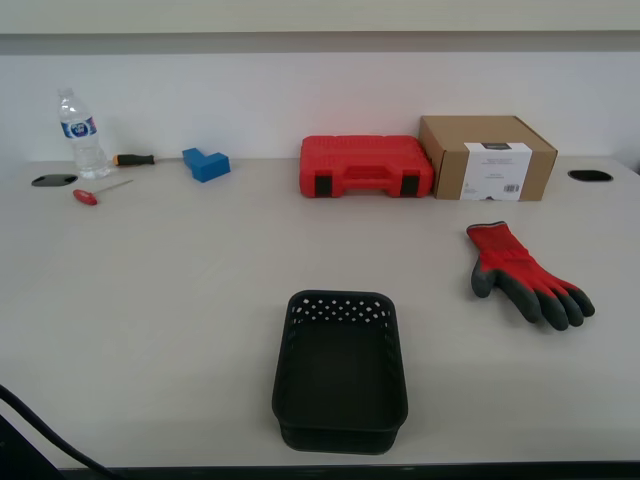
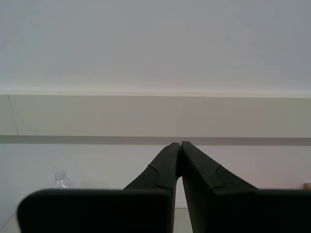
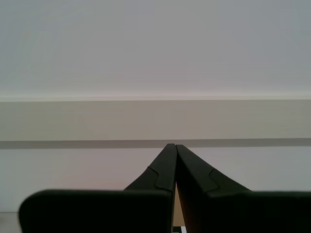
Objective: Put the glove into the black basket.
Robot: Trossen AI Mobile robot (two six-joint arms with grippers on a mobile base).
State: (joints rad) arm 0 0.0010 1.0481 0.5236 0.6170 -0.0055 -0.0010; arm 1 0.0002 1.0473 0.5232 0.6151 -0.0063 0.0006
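Note:
The red glove [image 1: 520,272] with dark grey palm and fingertips lies flat on the table at the exterior view's right, fingers pointing toward the front right. The black basket [image 1: 341,400] with perforated walls stands empty near the front edge, at the middle, apart from the glove. Neither gripper shows in the exterior view. My first gripper [image 3: 171,145] is shut on nothing and points at the far wall. My second gripper [image 2: 180,143] is shut on nothing and also points at the wall, with a bottle's cap [image 2: 60,177] low in its view.
A red plastic tool case [image 1: 365,166] and a cardboard box [image 1: 486,157] stand at the back. A water bottle [image 1: 80,134], two screwdrivers [image 1: 98,191] and a blue block [image 1: 206,163] lie at the back left. Cable holes [image 1: 590,176] sit at both back corners. A dark cable [image 1: 40,430] crosses the front left corner.

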